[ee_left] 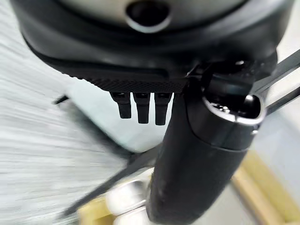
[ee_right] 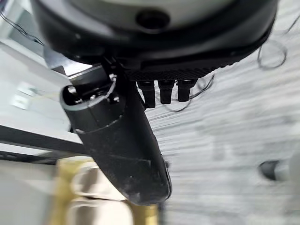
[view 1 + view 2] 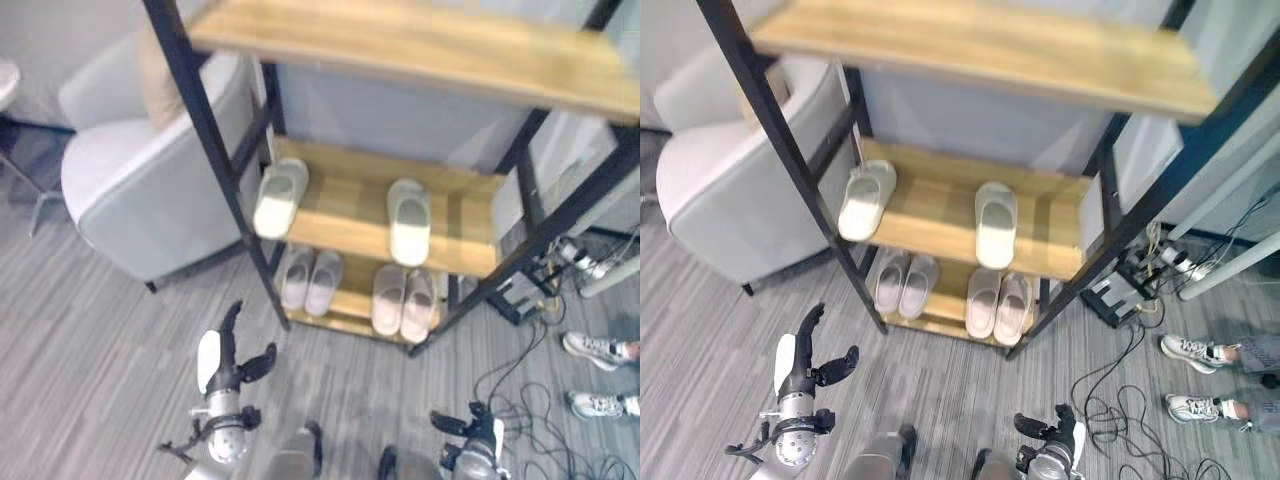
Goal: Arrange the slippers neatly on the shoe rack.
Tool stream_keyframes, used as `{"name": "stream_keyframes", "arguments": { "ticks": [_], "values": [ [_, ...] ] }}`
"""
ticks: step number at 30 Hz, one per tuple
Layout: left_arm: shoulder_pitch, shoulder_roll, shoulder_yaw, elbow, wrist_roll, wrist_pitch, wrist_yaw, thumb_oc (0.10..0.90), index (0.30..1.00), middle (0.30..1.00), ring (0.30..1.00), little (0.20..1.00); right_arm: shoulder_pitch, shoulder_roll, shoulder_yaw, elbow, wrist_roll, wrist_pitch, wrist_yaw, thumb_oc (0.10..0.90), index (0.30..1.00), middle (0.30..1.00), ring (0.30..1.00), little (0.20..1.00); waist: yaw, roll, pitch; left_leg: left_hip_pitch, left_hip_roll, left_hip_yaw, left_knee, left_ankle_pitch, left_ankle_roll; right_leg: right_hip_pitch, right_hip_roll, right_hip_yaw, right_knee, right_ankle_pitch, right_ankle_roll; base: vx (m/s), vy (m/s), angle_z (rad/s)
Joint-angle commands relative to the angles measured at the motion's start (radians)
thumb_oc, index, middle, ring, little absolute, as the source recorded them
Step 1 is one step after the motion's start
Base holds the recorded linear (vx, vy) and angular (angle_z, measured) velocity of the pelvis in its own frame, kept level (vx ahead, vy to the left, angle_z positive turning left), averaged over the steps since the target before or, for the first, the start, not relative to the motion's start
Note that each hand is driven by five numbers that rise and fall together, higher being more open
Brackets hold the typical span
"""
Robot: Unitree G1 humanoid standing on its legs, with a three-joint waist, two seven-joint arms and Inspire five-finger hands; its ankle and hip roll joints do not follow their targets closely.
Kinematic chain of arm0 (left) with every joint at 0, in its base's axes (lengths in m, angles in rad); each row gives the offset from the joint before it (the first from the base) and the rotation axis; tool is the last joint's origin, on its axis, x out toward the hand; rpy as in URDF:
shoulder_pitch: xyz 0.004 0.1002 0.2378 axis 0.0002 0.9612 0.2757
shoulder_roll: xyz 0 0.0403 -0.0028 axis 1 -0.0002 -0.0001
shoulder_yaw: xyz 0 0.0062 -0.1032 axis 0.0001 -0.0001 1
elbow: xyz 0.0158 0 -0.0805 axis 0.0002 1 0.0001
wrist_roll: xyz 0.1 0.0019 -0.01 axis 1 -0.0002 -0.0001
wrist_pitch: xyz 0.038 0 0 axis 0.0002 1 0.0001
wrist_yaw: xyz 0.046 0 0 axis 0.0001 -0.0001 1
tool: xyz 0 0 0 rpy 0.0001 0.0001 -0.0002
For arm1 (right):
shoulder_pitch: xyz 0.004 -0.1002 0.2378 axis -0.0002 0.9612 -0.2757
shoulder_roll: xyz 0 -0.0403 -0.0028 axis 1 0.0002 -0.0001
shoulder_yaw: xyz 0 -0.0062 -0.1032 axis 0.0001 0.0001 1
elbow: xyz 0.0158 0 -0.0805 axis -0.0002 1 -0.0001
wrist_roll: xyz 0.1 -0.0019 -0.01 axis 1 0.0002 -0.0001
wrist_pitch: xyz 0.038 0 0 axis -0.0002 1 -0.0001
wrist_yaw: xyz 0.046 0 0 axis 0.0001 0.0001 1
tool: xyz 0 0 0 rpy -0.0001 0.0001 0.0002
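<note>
— Rack first: what's on the black-framed shoe rack with wooden shelves (image 3: 470,255)?

— Middle shelf holds two pale green slippers (image 3: 279,197), well apart, the left one tilted by the post, the other one (image 3: 409,220) straight. Bottom shelf holds a lilac pair (image 3: 310,281) and a beige-pink pair (image 3: 404,303), each side by side, toes outward.

— And the hands?

— Both low, well short of the rack and empty. The left hand (image 3: 225,358) has its fingers spread apart, and is probably nearer the tilted slipper. The right hand (image 3: 470,428) sits at the bottom edge, its fingers also spread apart.

— Grey armchair (image 3: 140,190)?

— Left of the rack.
</note>
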Motion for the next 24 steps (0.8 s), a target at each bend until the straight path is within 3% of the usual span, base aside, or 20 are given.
{"name": "stream_keyframes", "arguments": {
  "ticks": [1,3,4,5,6,7,8,9,11,12,13,15,17,18,20,21,24],
  "values": [
    [-0.005,-0.032,0.016,0.009,-0.051,0.003,0.015,0.800,0.900,0.900,0.900,0.900,-0.018,-0.064,-0.008,-0.027,-0.013,-0.037,-0.016,0.800,0.900,0.900,0.900,0.900,-0.009,0.031,0.006,0.164,0.046,0.040,-0.190,0.036,-0.049,-0.025,-0.038,0.010,-0.077,0.191,0.065,0.04,0.117,-0.19],
    [-0.009,-0.041,0.023,0.032,-0.056,0.004,0.010,0.800,0.900,0.900,0.900,0.900,-0.017,-0.063,-0.012,-0.032,-0.010,-0.039,-0.015,0.800,0.900,0.900,0.900,0.900,-0.007,0.037,0.002,0.194,0.042,0.039,-0.227,0.042,-0.043,-0.007,-0.037,0.012,-0.091,0.201,0.069,0.02,0.117,-0.10],
    [-0.017,-0.050,0.025,0.096,-0.032,0.017,-0.004,0.800,0.900,0.900,0.900,0.900,-0.012,-0.074,-0.004,-0.071,-0.011,-0.060,-0.022,0.800,0.900,0.900,0.900,0.900,-0.019,0.056,-0.012,0.266,0.035,0.039,-0.310,0.064,-0.034,0.026,-0.026,0.058,-0.103,0.214,0.082,-0.04,0.160,-0.02],
    [-0.025,-0.047,0.018,0.094,-0.028,0.019,-0.014,0.800,0.900,0.900,0.900,0.900,-0.015,-0.084,-0.004,-0.093,-0.010,-0.067,-0.025,0.800,0.900,0.900,0.900,0.900,-0.032,0.061,-0.007,0.277,0.033,0.030,-0.321,0.076,-0.031,0.014,-0.012,0.103,-0.077,0.228,0.079,-0.09,0.157,-0.04],
    [-0.034,-0.046,0.016,0.099,-0.034,0.021,-0.023,0.800,0.900,0.900,0.900,0.900,-0.025,-0.093,0.012,-0.106,-0.030,-0.069,-0.035,0.800,0.900,0.900,0.900,0.900,-0.036,0.069,-0.005,0.284,0.036,0.026,-0.327,0.082,-0.028,0.006,0.015,0.140,-0.062,0.212,0.074,-0.14,0.090,0.02],
    [-0.044,-0.046,0.016,0.109,-0.040,0.033,-0.044,0.800,0.900,0.900,0.900,0.900,-0.036,-0.103,0.066,-0.124,-0.103,-0.061,-0.054,0.800,0.900,0.900,0.900,0.900,-0.032,0.081,-0.003,0.307,0.050,0.038,-0.342,0.086,-0.026,0.004,0.077,0.167,-0.028,0.139,0.050,-0.10,0.059,0.11],
    [-0.044,-0.046,0.016,0.109,-0.040,0.033,-0.044,0.800,0.900,0.900,0.900,0.900,-0.036,-0.103,0.066,-0.124,-0.103,-0.061,-0.054,0.800,0.900,0.900,0.900,0.900,-0.032,0.081,-0.003,0.307,0.050,0.038,-0.342,0.086,-0.026,0.004,0.077,0.168,-0.028,0.139,0.050,-0.21,0.036,0.20],
    [-0.056,-0.057,0.049,0.130,-0.066,0.035,-0.045,0.800,0.900,0.900,0.900,0.900,-0.036,-0.142,0.116,-0.213,-0.227,-0.069,-0.084,0.800,0.900,0.900,0.900,0.900,-0.024,0.100,-0.005,0.308,0.064,0.067,-0.343,0.098,-0.028,-0.011,0.121,0.075,0.052,0.066,0.028,-0.15,0.005,0.14],
    [-0.056,-0.056,0.052,0.114,-0.074,0.035,-0.044,0.800,0.900,0.900,0.900,0.900,-0.036,-0.163,0.127,-0.260,-0.265,-0.070,-0.100,0.800,0.900,0.900,0.900,0.900,-0.020,0.095,-0.009,0.306,0.057,0.070,-0.339,0.096,-0.027,0.008,0.138,0.046,0.055,0.043,0.024,-0.11,-0.047,-0.10],
    [-0.054,-0.050,0.054,0.091,-0.089,0.031,-0.049,0.800,0.900,0.900,0.900,0.900,-0.043,-0.174,0.129,-0.297,-0.287,-0.070,-0.122,0.800,0.900,0.900,0.900,0.900,-0.012,0.075,-0.013,0.300,0.043,0.078,-0.323,0.091,-0.028,0.059,0.147,0.031,-0.017,0.034,0.009,-0.06,-0.158,-0.13],
    [-0.054,-0.052,0.067,0.077,-0.090,0.022,-0.043,0.800,0.900,0.900,0.900,0.900,-0.048,-0.206,0.132,-0.356,-0.339,-0.078,-0.159,0.800,0.900,0.900,0.900,0.900,-0.003,0.058,-0.026,0.289,0.028,0.067,-0.302,0.086,-0.033,0.106,0.161,0.062,-0.118,0.027,-0.002,-0.04,-0.152,-0.09],
    [-0.049,-0.060,0.069,0.065,-0.094,0.021,-0.049,0.800,0.900,0.900,0.900,0.900,-0.058,-0.233,0.137,-0.399,-0.369,-0.081,-0.175,0.800,0.900,0.900,0.900,0.900,0.008,0.052,-0.035,0.290,0.017,0.077,-0.276,0.071,-0.037,0.147,0.164,0.091,-0.196,0.042,-0.014,-0.02,-0.092,-0.07],
    [-0.047,-0.064,0.070,0.060,-0.095,0.023,-0.050,0.800,0.900,0.900,0.900,0.900,-0.066,-0.247,0.136,-0.424,-0.376,-0.081,-0.178,0.800,0.900,0.900,0.900,0.900,0.007,0.051,-0.035,0.287,0.017,0.079,-0.257,0.065,-0.045,0.161,0.162,0.085,-0.221,0.048,-0.019,-0.02,-0.058,-0.14],
    [-0.044,-0.071,0.069,0.061,-0.098,0.023,-0.059,0.800,0.900,0.900,0.900,0.900,-0.095,-0.281,0.164,-0.454,-0.445,-0.062,-0.202,0.800,0.900,0.900,0.900,0.900,0.009,0.049,-0.034,0.272,0.023,0.088,-0.212,0.062,-0.067,0.183,0.162,0.082,-0.253,0.044,-0.026,-0.03,-0.056,-0.04],
    [-0.044,-0.071,0.069,0.061,-0.098,0.023,-0.059,0.800,0.900,0.900,0.900,0.900,-0.095,-0.281,0.164,-0.454,-0.446,-0.062,-0.202,0.800,0.900,0.900,0.900,0.900,0.009,0.049,-0.034,0.271,0.024,0.087,-0.209,0.061,-0.068,0.183,0.162,0.082,-0.254,0.045,-0.027,-0.05,-0.015,0.02],
    [-0.025,-0.082,0.122,0.076,-0.107,0.033,-0.044,0.800,0.900,0.900,0.900,0.900,0.078,-0.415,0.122,-0.903,-0.540,-0.062,-0.080,0.800,0.900,0.900,0.900,0.900,-0.009,0.039,-0.015,0.231,0.058,0.092,-0.180,0.071,-0.076,0.168,0.158,0.119,-0.240,0.036,-0.033,-0.13,0.003,0.01],
    [-0.032,-0.090,0.167,0.128,-0.102,0.037,-0.040,0.800,0.900,0.900,0.900,0.900,0.192,-0.478,0.099,-1.064,-0.607,-0.116,-0.040,0.800,0.900,0.900,0.900,0.900,-0.028,0.029,0.005,0.200,0.089,0.068,-0.174,0.085,-0.075,0.140,0.161,0.152,-0.204,0.020,-0.039,-0.06,-0.002,0.01]
  ]
}}
